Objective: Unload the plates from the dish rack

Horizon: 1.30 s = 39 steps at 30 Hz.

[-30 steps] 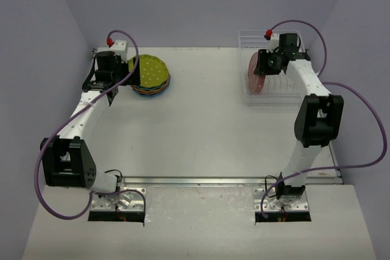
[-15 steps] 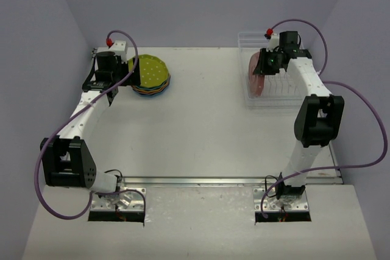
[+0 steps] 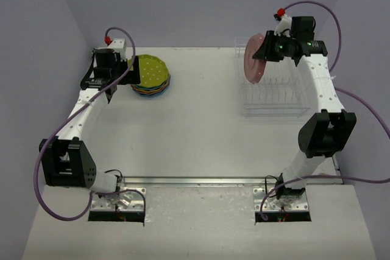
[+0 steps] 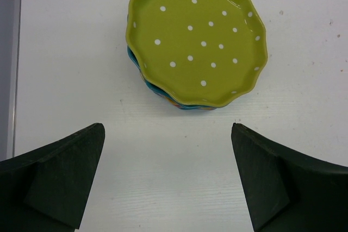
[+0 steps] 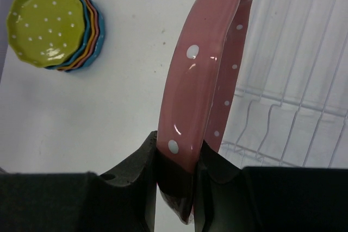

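Once your right hand (image 5: 179, 146) clamped the pink plate (image 5: 198, 80), apparently the last, you lifted it clear of the dish rack (image 3: 277, 97).

plate stack (image 3: 150, 75) far left on table (image 3: 201, 129), dish rack (image 3: 275, 97) far right

Glossy pink plate (image 5: 198, 80); clr plastic rack (image 3: 274, 111)

A pink plate (image 5: 198, 80) with white dots stood on edge, its rim pinched in the right hand (image 5: 179, 158), held above the left end of the clear ribbed dish rack (image 3: 277, 98). The other plates lay flat in a stack (image 3: 151, 80) on the worktop (image 3: 201, 126), well to the left. The stack had a yellow-green plate (image 4: 196, 36) on top, with blue and orange rims showing beneath.
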Available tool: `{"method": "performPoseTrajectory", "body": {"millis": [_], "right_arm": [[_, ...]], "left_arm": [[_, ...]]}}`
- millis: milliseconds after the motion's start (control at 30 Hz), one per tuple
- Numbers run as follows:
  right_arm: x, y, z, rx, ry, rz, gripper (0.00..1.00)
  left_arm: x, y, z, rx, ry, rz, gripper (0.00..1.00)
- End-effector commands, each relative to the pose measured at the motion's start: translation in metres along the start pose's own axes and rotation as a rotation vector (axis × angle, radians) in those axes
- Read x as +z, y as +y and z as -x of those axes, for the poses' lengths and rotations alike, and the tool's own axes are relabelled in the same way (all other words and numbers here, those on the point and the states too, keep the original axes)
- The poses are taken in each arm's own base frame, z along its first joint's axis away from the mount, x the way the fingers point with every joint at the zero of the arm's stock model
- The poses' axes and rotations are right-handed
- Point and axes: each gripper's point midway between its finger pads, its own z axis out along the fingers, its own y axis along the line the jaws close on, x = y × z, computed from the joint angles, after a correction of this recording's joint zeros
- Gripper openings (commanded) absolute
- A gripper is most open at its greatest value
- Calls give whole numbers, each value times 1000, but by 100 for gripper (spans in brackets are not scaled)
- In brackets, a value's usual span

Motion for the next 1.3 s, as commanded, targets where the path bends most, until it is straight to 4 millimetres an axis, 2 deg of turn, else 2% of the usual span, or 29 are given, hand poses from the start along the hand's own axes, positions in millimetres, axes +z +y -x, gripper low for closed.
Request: {"method": "performPoseTrajectory", "body": {"millis": [0,100,167,200,267,333,367,400,433,533,600,733,767,900,1100,1267], "right_arm": [[-62,60,90,-267,-307,122,0],[-87,80,98,-482,-369,154,0],[-96,105,92,-632,-397,184,0],[-103,120,85,-713,-417,198,0],[-100,129,69,-896,-433,167,0],[-100,158,46,-1079,-468,181,0],[-108,167,38,-1193,-508,161,0],[-121,190,29,-1335,-569,144,0],[-111,203,8,-1404,-580,168,0],[-114,208,-4,-1578,-648,71,0],[-110,221,-24,-1720,-722,30,0],[-109,235,-55,-2012,-862,-62,0],[-104,240,-71,-2091,-893,-58,0],[-100,254,-101,-2230,-1026,-78,0],[-96,271,-113,-2260,-1138,-122,0],[-96,278,-117,-2269,-1176,-121,0]], "left_arm": [[-11,-12,32,-37,-62,-71,100],[-22,-32,46,-86,-74,-182,100],[-30,-43,53,-122,-77,-271,100],[-37,-52,58,-150,-78,-345,100],[-46,-64,62,-185,-71,-455,100],[-59,-80,65,-201,-58,-570,100],[-67,-91,65,-208,-45,-641,100],[-75,-100,63,-211,-32,-714,100],[-79,-105,62,-223,-22,-748,100],[-93,-118,58,-226,10,-854,100],[-105,-128,48,-217,44,-946,100],[-116,-143,22,-186,116,-1016,100],[-117,-144,16,-170,122,-1022,100],[-114,-149,-10,-151,187,-1024,100],[-107,-165,-57,-75,315,-1021,96],[-104,-174,-75,-52,372,-1022,89]]}}
